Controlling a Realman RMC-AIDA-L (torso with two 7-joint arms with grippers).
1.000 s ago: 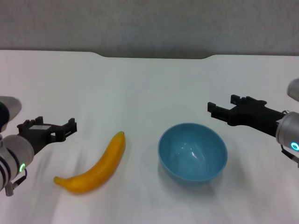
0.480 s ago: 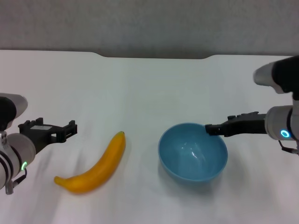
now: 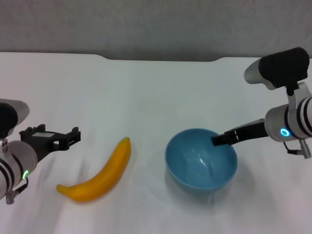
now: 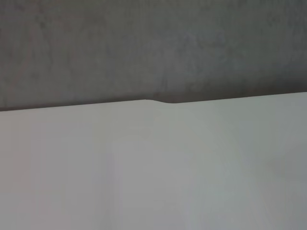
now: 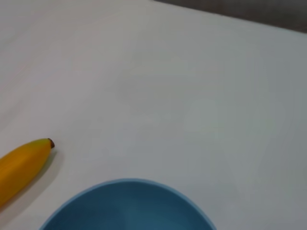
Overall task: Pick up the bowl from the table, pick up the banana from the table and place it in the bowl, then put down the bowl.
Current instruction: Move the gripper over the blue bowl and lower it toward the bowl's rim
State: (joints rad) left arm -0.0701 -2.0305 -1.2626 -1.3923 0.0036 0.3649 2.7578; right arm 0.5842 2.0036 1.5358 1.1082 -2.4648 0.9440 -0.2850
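On the white tabletop (image 3: 146, 97), nearest you, the banana (image 3: 97, 173) lies left of centre, its dark tip pointing away from you, with the light-blue bowl (image 3: 201, 158) upright just to its right and not touching it. Your left gripper (image 3: 57, 137) hovers at the left edge beside the banana, jaws parted and empty. A little farther, your right gripper (image 3: 218, 140) reaches from the right to the bowl's far-right rim; you cannot tell how its jaws stand.

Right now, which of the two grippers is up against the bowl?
The right gripper: its dark tip reaches over the light-blue bowl at the rim. The left gripper hangs apart, on the far side of the banana from the bowl.
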